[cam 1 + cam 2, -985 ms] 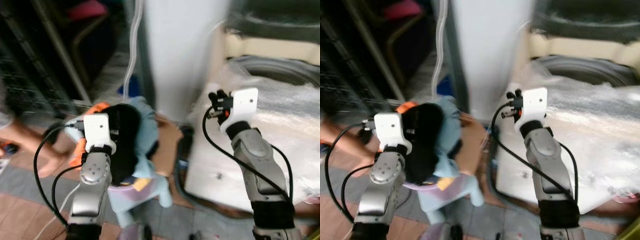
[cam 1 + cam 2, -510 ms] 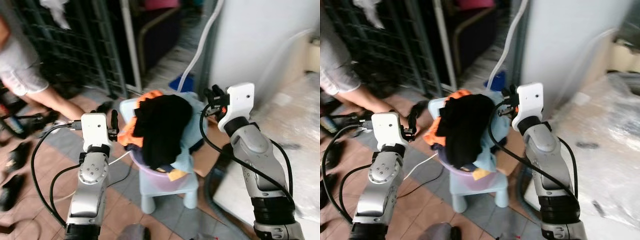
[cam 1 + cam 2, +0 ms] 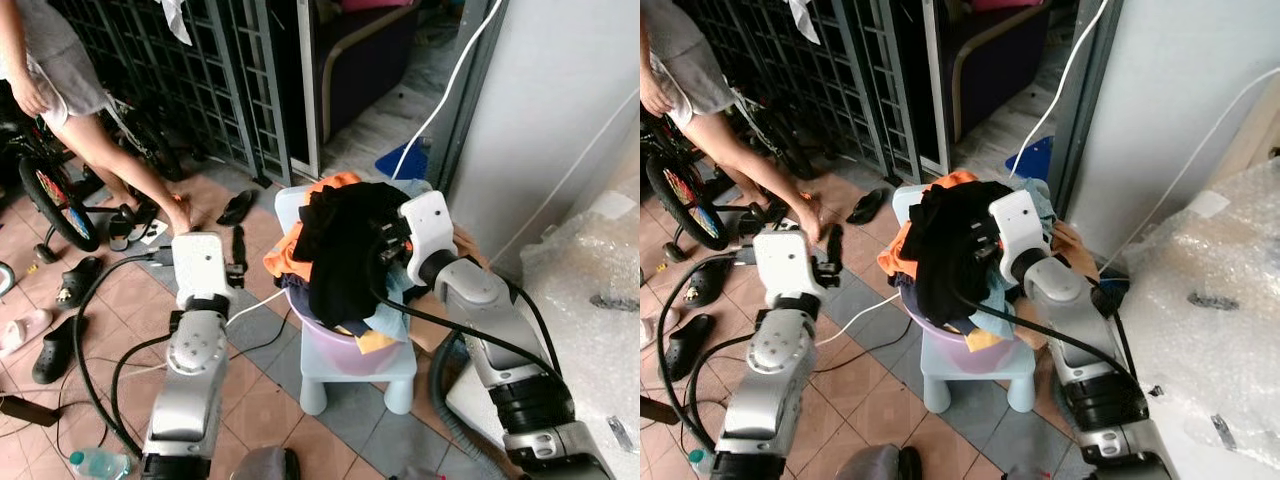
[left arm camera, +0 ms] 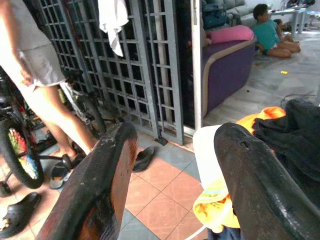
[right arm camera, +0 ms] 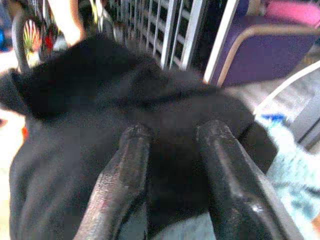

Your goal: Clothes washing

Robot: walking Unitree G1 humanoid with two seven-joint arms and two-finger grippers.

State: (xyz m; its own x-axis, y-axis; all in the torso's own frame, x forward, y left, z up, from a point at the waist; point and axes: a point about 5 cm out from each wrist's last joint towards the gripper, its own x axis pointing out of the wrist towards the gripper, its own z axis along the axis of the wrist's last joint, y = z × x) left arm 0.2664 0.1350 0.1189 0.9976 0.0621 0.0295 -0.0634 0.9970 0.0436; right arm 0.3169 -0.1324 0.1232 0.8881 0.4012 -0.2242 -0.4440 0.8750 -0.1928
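A purple basin heaped with clothes stands on a pale blue stool. A black garment lies on top, over orange and light blue pieces. My right gripper is pushed into the right side of the black garment. Its fingers stand a little apart, with black cloth in the gap and beyond the tips. My left gripper hangs open in the air left of the basin, holding nothing, with the floor and the gate showing between its fingers.
A person stands at the far left by a bicycle, with sandals scattered on the tiles. A metal gate runs behind. The washer under bubble wrap is at right. Cables and a bottle lie on the floor.
The camera has swung left from the wrapped washer to the basin, and the blur is gone. My right gripper has gone left and down into the black garment. The left gripper stays beside the basin.
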